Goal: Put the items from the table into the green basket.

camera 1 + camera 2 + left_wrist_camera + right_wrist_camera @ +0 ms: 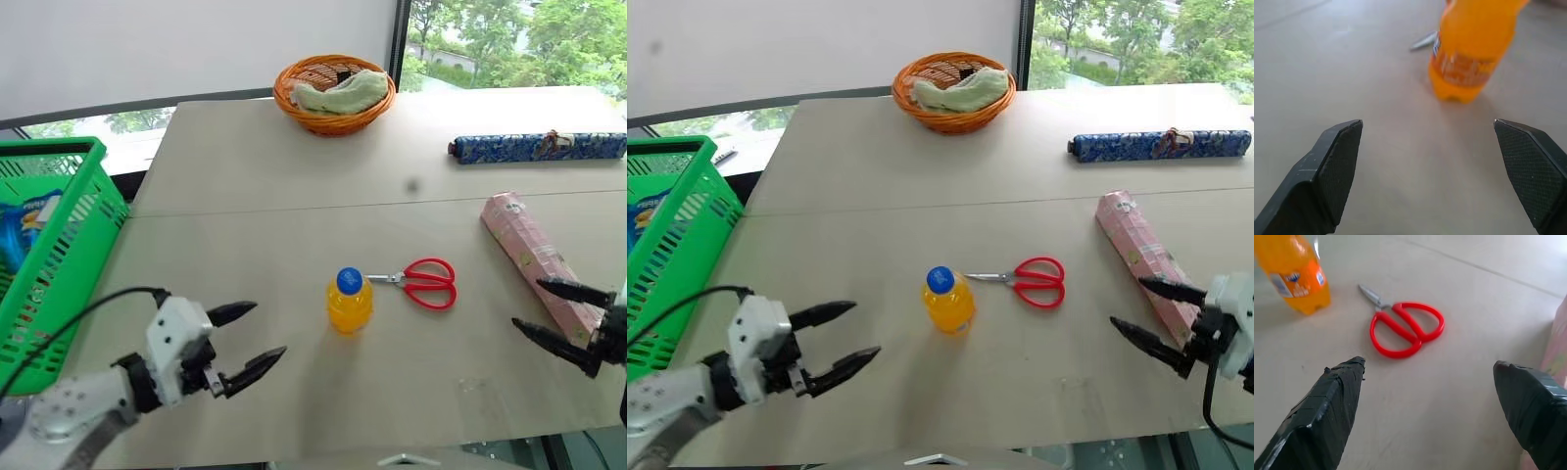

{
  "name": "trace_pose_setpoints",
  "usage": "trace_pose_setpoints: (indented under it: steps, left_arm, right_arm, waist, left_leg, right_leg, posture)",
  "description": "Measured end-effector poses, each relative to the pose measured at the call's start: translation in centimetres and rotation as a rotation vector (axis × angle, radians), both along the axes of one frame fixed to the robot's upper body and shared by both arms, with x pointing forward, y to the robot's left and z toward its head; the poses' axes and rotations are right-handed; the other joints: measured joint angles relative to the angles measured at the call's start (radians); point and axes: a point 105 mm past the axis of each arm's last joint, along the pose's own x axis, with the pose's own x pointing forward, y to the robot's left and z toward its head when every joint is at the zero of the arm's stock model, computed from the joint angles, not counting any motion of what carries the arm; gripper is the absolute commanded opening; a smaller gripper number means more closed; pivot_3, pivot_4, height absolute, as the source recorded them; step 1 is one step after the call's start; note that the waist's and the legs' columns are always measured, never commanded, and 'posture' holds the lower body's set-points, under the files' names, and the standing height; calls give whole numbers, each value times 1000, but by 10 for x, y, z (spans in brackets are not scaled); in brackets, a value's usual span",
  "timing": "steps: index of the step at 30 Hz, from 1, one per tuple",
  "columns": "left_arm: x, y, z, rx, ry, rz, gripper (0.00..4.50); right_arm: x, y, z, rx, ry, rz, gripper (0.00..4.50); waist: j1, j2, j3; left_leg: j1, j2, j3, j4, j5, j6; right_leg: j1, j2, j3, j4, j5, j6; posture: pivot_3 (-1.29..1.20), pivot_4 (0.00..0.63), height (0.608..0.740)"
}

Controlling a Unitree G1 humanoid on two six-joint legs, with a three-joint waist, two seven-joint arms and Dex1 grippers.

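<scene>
Left eye view: grey-beige table [245, 274] by window [509, 39]

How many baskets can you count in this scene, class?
2. The green basket stands at the table's left edge; the wicker basket sits at the far side, holding a cloth.

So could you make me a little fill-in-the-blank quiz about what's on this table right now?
1. The orange drink bottle has a ____ cap.
2. The scissors lying beside the bottle have ____ handles.
3. The green basket stands at the table's ____ edge, as the robot sees it.
4. Both the left gripper and the right gripper are ____ and hold nothing.

Missing words: blue; red; left; open
</scene>
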Motion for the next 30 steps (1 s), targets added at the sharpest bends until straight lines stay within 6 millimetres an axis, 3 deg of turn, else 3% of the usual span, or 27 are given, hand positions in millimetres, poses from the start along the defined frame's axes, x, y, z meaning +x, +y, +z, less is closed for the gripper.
trace_pose_setpoints:
  steps: [5,9,12,16,19,22,30]
  left_arm:
    - [-2,15,11,48,27,-62,4457]
    - [-6,26,14,68,47,-94,4457]
    - [-7,33,31,112,-19,-121,4457]
    - [-22,30,33,87,29,-155,4457]
    - [-27,24,34,75,35,-190,4457]
    - [-28,16,43,6,23,-209,4457]
    - [-24,10,56,-61,9,-220,4457]
  right_arm:
    - [20,28,19,7,-52,101,4500]
    - [34,52,2,-118,1,226,4500]
    - [50,66,-11,-194,47,268,4500]
    - [66,70,-29,-295,110,301,4500]
    - [67,69,-36,-326,135,311,4500]
    - [89,68,-48,-412,179,300,4500]
    - [86,67,-62,-479,268,367,4500]
  waist:
    - [1,0,0]
    - [8,-2,-1]
    - [14,-3,-5]
    - [32,-5,-15]
    - [55,-5,-19]
    - [83,-4,-38]
    - [117,-7,-67]
  left_leg:
    - [0,0,0,-1,3,-1]
    - [-1,0,0,-1,3,-1]
    - [-2,0,1,-1,2,-4]
    - [-1,0,1,0,3,-3]
    - [-1,0,1,0,2,-4]
    - [-1,0,2,1,2,-6]
    - [0,0,2,2,2,-8]
  right_leg:
    - [0,0,0,-1,0,0]
    - [0,1,-1,-3,0,0]
    - [0,1,0,-3,1,-1]
    - [-1,2,0,-3,1,-1]
    - [-1,2,0,-3,1,-1]
    - [-1,2,0,-2,2,-1]
    - [-1,3,1,0,2,-1]
  posture:
    - [-100,123,738]
    - [-20,87,738]
    - [25,59,738]
    - [91,35,738]
    - [117,17,738]
    - [140,0,738]
    - [156,0,738]
